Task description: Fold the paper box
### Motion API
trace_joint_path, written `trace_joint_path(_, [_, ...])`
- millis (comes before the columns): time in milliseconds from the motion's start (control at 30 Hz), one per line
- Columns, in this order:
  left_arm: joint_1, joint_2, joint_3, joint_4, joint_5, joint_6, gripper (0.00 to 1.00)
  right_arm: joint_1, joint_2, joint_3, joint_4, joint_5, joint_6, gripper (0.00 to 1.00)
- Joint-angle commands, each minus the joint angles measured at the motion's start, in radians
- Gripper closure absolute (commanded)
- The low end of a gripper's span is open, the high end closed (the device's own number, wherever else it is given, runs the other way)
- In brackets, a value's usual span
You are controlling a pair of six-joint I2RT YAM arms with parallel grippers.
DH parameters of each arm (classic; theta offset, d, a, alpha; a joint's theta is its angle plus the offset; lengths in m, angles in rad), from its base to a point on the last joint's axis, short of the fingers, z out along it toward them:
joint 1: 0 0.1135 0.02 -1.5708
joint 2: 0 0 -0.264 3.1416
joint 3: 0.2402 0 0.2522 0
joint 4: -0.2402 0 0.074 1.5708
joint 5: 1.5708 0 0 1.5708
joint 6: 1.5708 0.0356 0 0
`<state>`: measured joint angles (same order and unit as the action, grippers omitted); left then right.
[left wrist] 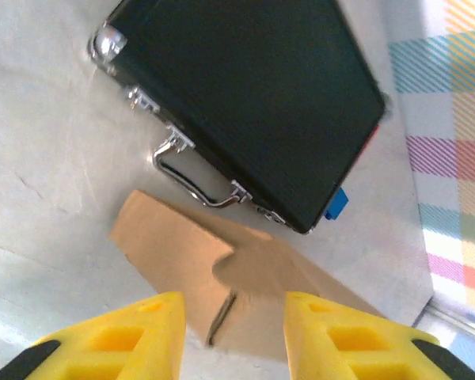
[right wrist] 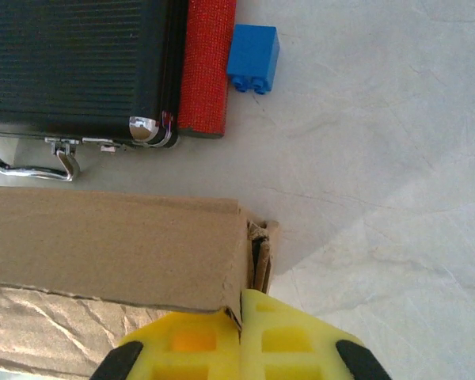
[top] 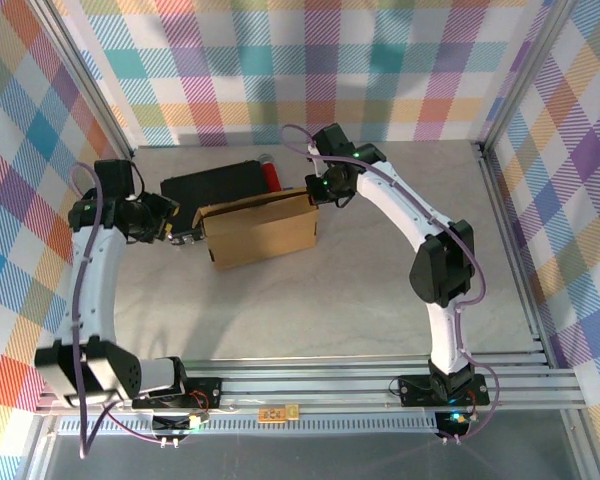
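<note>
The brown paper box (top: 262, 229) stands mid-table as a shallow rectangular shape, its lid raised. My right gripper (top: 318, 192) is at the box's far right corner. In the right wrist view its yellow jaws (right wrist: 241, 321) are shut on the edge of the cardboard wall (right wrist: 111, 241) at that corner. My left gripper (top: 180, 232) hovers just off the box's left end. In the left wrist view it (left wrist: 233, 321) is open, with a cardboard flap (left wrist: 182, 257) lying between and beyond the fingers, untouched.
A black flat case (top: 220, 184) with a metal handle (left wrist: 191, 176) lies right behind the box, a red cylinder (right wrist: 206, 67) and a small blue brick (right wrist: 252, 57) at its right end. Aluminium frame rails (top: 380, 385) line the near edge.
</note>
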<state>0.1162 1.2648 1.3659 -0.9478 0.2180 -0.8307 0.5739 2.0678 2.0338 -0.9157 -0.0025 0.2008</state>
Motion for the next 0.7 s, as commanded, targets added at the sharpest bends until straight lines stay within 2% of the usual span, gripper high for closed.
trace_joint_path(0, [-0.056,-0.021,0.002,-0.079,-0.066,0.254,0.63,0.009,0.056,0.000,-0.135,0.018,-0.014,1.00])
trace_joint_path(100, [-0.115,-0.019,0.035,-0.065,-0.072,0.388,0.62,0.009,0.063,0.015,-0.142,0.021,-0.023,1.00])
trace_joint_path(200, [-0.162,0.014,0.066,-0.067,-0.139,0.543,0.58,0.009,0.073,0.026,-0.147,0.018,-0.026,1.00])
trace_joint_path(300, [-0.167,0.060,0.074,-0.047,-0.153,0.647,0.54,0.009,0.078,0.034,-0.149,0.012,-0.026,1.00])
trace_joint_path(467, [-0.182,0.119,0.084,-0.031,-0.166,0.753,0.55,0.009,0.077,0.040,-0.163,0.013,-0.031,1.00])
trace_joint_path(667, [-0.184,0.167,0.075,0.024,-0.188,0.802,0.55,0.009,0.076,0.039,-0.166,0.009,-0.031,1.00])
